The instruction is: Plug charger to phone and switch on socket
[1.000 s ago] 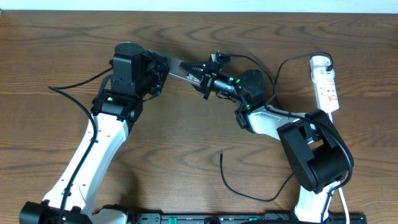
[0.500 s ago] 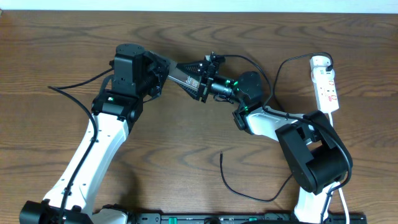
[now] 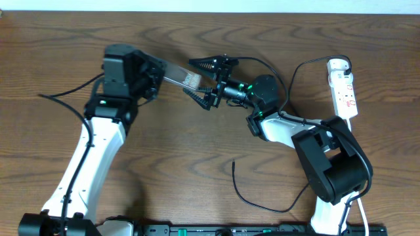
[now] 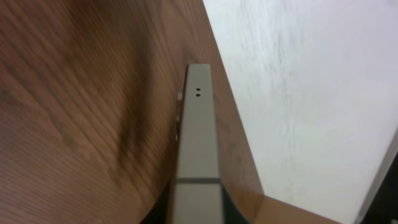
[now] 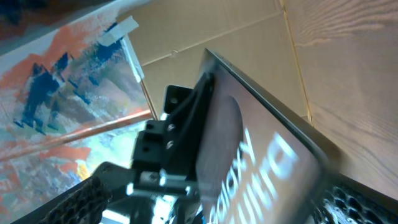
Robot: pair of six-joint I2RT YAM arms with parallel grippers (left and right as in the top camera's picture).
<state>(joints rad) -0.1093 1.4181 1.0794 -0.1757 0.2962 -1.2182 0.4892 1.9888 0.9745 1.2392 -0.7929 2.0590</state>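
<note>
Between the closed fingers of the left gripper [image 3: 155, 69] sits the phone [image 3: 177, 75], clamped at one end and held above the table [image 3: 197, 144], its free end pointing toward the right arm. The left wrist view looks along the phone's thin edge: two small dots show near the far tip, and the dark fingers press on either side at the bottom of the frame.

The right gripper [image 3: 195, 78] meets that free end with its jaws spread wide. One finger is above the phone and one below in the overhead view, and I cannot tell whether either touches it. The right wrist view is filled by the phone's brown back with blurred white "Galaxy" lettering, and the left gripper's black body is behind it. The right gripper's own mesh-patterned fingers [image 5: 81, 199] stand far apart at the bottom corners.

Farther out, the charger [image 3: 241, 190] lies on the table in front of the right arm's base, well apart from the phone and both grippers. Its free tip points up the table, and the cable curves away under the arm. The socket [image 3: 344, 90] lies along the right side of the table, near the right arm's elbow, with a black lead leaving its far end. Its switches are too small to read.
</note>
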